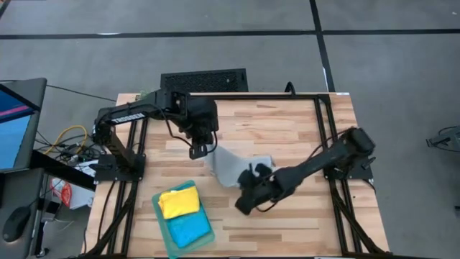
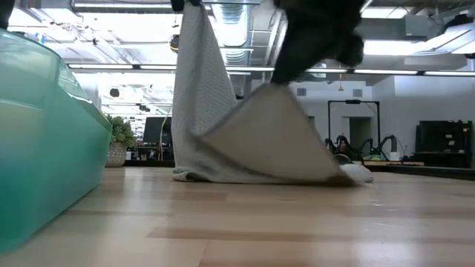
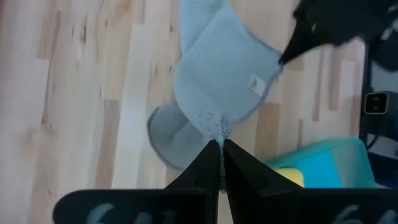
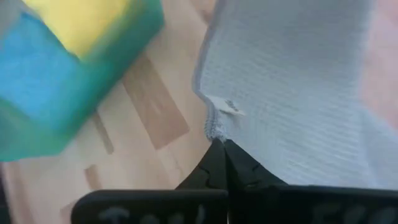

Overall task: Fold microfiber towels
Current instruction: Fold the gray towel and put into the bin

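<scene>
A light grey microfiber towel (image 1: 233, 167) hangs between my two grippers at mid-table, and its lower fold (image 2: 252, 176) rests on the wood. My left gripper (image 1: 200, 150) is shut on the towel's far-left end, held high. My right gripper (image 1: 253, 173) is shut on a corner nearer the table's front and lower down. A yellow towel (image 1: 180, 203) and a bright blue towel (image 1: 191, 229) lie folded in a teal tray (image 1: 159, 214) at the near left. My left gripper pinches a bunched edge of the grey towel (image 3: 217, 127) between its two fingertips, coming from above and pointing steeply down. The cloth hangs below it, spreading out toward the table. My right gripper pinches the towel's corner (image 4: 214, 129) right beside the small white label (image 4: 231, 107), slanting down from the table's right. That corner is lifted clear, and the cloth runs from it down to the table.
The teal tray's wall (image 2: 44, 141) fills the low view's left side. A black slotted panel (image 1: 205, 79) lies at the table's far edge. Black frame rails (image 1: 327, 137) run along both sides. Bare wood lies to the near right (image 1: 302, 223).
</scene>
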`<act>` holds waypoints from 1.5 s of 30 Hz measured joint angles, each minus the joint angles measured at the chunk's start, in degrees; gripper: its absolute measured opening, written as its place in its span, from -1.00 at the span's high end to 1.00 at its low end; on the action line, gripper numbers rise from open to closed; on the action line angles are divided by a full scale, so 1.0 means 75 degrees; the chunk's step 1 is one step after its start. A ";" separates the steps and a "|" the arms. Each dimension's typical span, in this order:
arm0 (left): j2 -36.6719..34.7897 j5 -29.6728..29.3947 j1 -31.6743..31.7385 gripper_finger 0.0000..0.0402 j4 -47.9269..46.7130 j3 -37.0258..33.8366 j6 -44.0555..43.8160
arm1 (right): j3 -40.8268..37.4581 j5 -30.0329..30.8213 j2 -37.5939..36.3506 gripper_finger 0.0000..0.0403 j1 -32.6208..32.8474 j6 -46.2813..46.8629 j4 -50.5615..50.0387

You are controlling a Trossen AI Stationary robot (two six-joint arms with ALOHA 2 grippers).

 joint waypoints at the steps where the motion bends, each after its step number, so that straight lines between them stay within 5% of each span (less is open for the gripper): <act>1: -0.0060 -0.0001 -0.0048 0.98 -0.0032 0.0000 -0.0090 | 0.0000 0.0104 -0.0246 0.99 0.0011 0.0038 -0.0182; 9: -0.0684 -0.0207 -0.0532 0.98 0.0099 0.0000 -0.0920 | 0.0006 0.1596 -0.2526 0.99 0.0036 0.0640 -0.2505; 15: -0.1149 -0.1830 -0.0418 0.98 0.0198 0.0000 -0.0944 | 0.0016 0.3046 -0.3796 1.00 -0.0865 0.0579 -0.4158; 26: -0.0629 -0.4720 0.1463 0.98 0.2053 0.0000 0.2921 | 0.0017 0.3710 -0.5051 1.00 -0.4949 -0.4107 -0.2393; 33: -0.0535 -0.5095 0.3201 0.98 0.3571 0.0000 0.4746 | 0.0020 0.2701 -0.5424 1.00 -0.7144 -0.6998 -0.0209; 39: -0.0610 -0.3442 0.4117 0.98 0.3415 0.0000 0.4534 | -0.0046 0.0485 -0.5662 1.00 -0.8318 -0.7471 -0.0422; 45: -0.0601 -0.2144 0.3948 0.99 0.1960 -0.0669 0.4077 | -0.1275 -0.0856 -0.6119 1.00 -0.8048 -0.6921 -0.1223</act>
